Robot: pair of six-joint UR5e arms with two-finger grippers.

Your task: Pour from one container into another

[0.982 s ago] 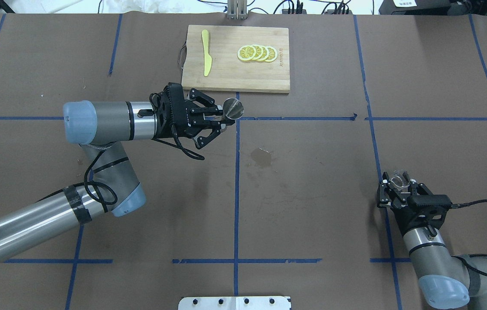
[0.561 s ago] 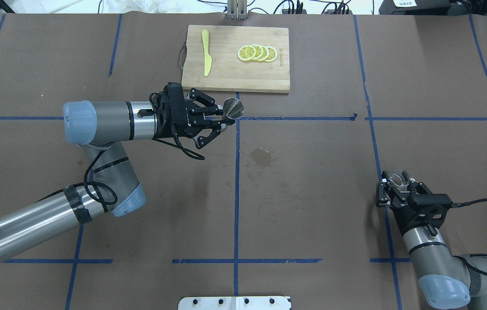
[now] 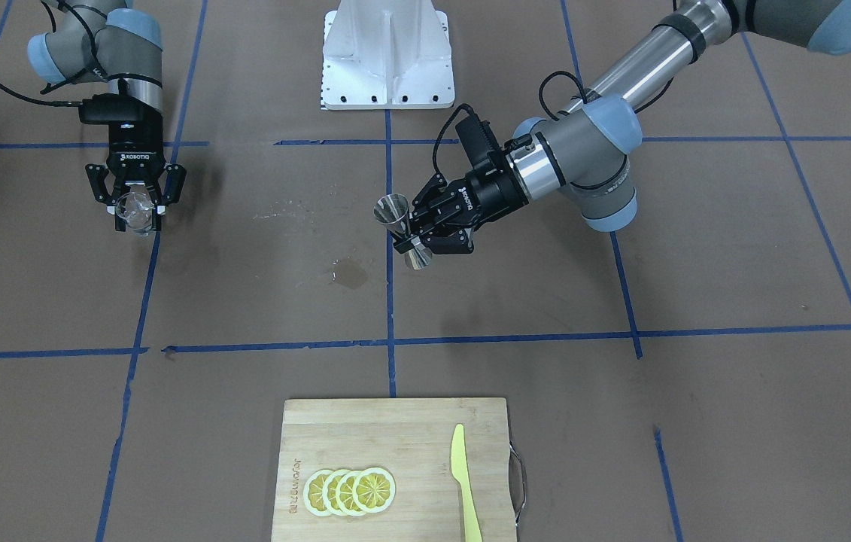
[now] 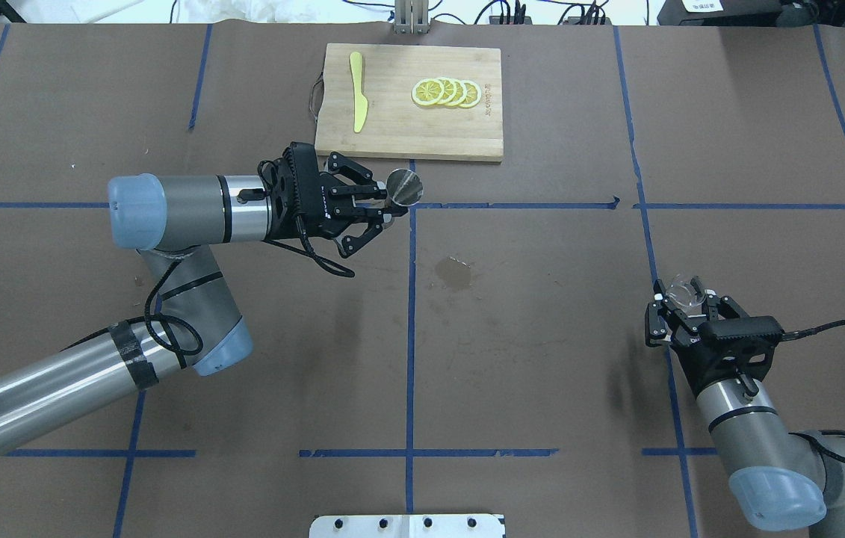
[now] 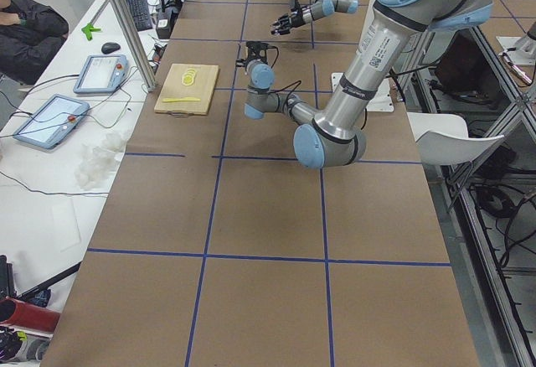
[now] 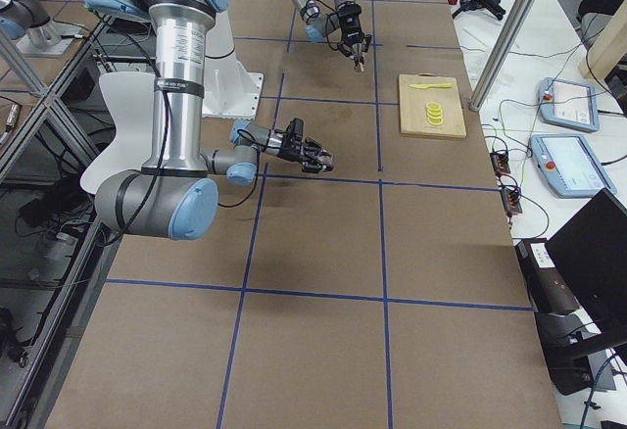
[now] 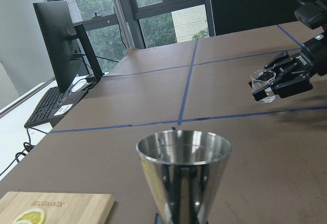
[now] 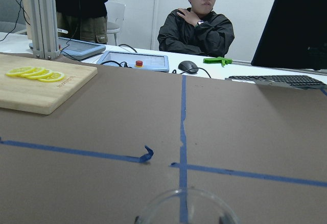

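My left gripper (image 4: 390, 205) is shut on the narrow waist of the silver hourglass jigger (image 4: 405, 187), holding it above the table just in front of the cutting board. The front-facing view shows the jigger (image 3: 393, 210) slightly tilted, and the left wrist view has its open top cone (image 7: 183, 168) close up. My right gripper (image 4: 685, 300) is shut on the small clear glass cup (image 4: 682, 288) at the right side of the table, far from the jigger. The cup (image 3: 132, 205) hangs above the surface between the fingers, and its rim (image 8: 186, 207) fills the bottom of the right wrist view.
A wooden cutting board (image 4: 392, 131) at the far middle carries lemon slices (image 4: 446, 93) and a yellow knife (image 4: 357, 93). A small wet stain (image 4: 453, 273) marks the brown table between the arms. The white robot base plate (image 4: 407, 525) is at the near edge. People sit beyond the far side.
My right gripper with the glass cup has risen and shifted slightly forward and toward the table's middle. The left arm and jigger have hardly moved.
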